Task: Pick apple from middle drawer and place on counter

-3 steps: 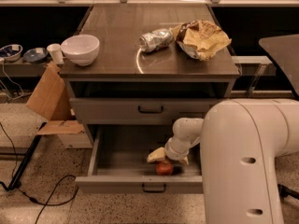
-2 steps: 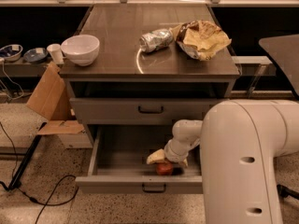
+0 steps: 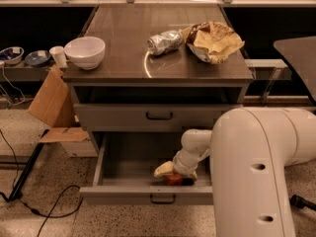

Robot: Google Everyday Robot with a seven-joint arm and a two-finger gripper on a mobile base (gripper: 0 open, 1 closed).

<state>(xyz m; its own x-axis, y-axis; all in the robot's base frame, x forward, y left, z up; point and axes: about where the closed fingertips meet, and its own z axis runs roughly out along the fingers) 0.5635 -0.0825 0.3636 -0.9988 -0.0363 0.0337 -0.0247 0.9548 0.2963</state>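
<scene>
Your hand (image 3: pixel 179 174) is down inside the middle drawer (image 3: pixel 148 195), which stands pulled out below the closed upper drawer (image 3: pixel 159 116). The hand sits near the drawer's front panel, right of its middle. The apple (image 3: pixel 173 180) lies on the drawer floor directly under the hand, touching it or nearly so. The hand is still open, not clenched on the apple. Your white arm (image 3: pixel 256 177) fills the lower right of the view and hides the drawer's right end. On the worktop (image 3: pixel 123 28), a white bowl (image 3: pixel 85 52) stands at the front-left corner. A silver can lies near the middle, with a crumpled yellow bag (image 3: pixel 213 42) beside it toward the right edge.
</scene>
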